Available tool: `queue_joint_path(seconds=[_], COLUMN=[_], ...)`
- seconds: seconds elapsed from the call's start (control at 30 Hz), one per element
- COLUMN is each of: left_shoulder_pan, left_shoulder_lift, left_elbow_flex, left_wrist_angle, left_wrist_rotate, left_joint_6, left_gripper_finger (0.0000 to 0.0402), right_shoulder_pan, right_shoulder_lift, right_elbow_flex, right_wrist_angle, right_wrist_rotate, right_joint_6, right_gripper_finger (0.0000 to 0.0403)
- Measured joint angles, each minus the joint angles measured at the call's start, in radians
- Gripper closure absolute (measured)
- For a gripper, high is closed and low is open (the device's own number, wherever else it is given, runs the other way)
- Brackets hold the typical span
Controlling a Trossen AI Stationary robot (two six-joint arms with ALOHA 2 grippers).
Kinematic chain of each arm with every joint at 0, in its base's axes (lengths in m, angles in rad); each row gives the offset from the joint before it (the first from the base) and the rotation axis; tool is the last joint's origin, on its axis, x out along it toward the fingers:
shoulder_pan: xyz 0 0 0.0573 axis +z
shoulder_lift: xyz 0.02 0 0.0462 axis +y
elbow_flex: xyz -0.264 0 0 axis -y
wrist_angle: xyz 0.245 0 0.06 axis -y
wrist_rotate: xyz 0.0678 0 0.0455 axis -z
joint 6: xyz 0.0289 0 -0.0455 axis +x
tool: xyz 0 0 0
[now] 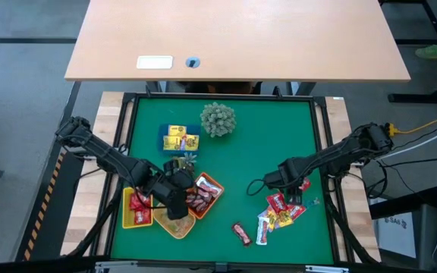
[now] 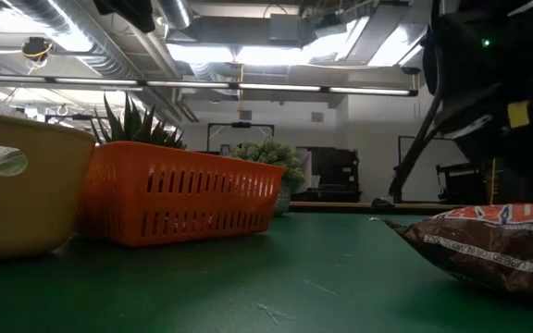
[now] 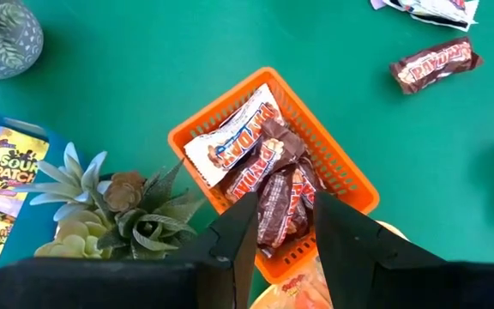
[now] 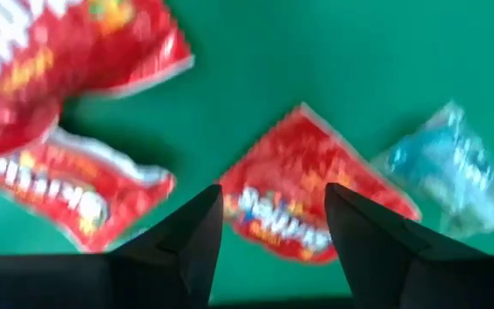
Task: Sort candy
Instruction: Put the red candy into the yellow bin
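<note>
- Worktop: a green mat framed in black, with a pale wooden desk beyond its 12 o'clock edge; grey floor on both sides. The low view shows a room with ceiling light strips and ducts behind it.
- Left half of the mat: a yellow tray holding red packets, and an orange tray holding dark brown bars; a third, tan tray lies at 6 o'clock of them. A blue tray of yellow packets sits at 12 o'clock of the orange tray, a small succulent plant between them, and a spiky pale green plant ball stands at 2 o'clock of the blue tray.
- Left gripper: over the orange tray, jaws partly open and empty, hanging above the brown bars; touching nothing.
- Centre: one loose brown bar lies alone at 6 o'clock on the mat.
- Right half: a loose heap of candy, red, yellow and white packets.
- Right gripper: low over the heap's 12 o'clock side, jaws open astride a red packet, not closed on it. A clear bluish piece lies just beside that packet.
- Hard to make out: the left arm covers much of the trays from above; the right wrist view is blurred, so packet lettering is unreadable.
</note>
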Motion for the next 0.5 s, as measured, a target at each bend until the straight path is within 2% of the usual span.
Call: queue_joint_path(seconds=[0.2, 0.5], left_shoulder_pan=[0.001, 0.001], left_shoulder_lift=[0.0, 0.0], left_elbow_flex=[0.0, 0.0], left_wrist_angle=[0.0, 0.0], left_wrist_rotate=[0.0, 0.001], left_joint_6=[0.0, 0.0], left_gripper_finger=[0.03, 0.03], right_shoulder_pan=[0.0, -0.002], right_shoulder_lift=[0.0, -0.008], right_elbow_flex=[-0.048, -0.119], right_wrist_angle=[0.091, 0.159], right_wrist_rotate=[0.08, 0.064], right_joint_6=[0.001, 0.0], right_gripper_finger=[0.0198, 0.0199])
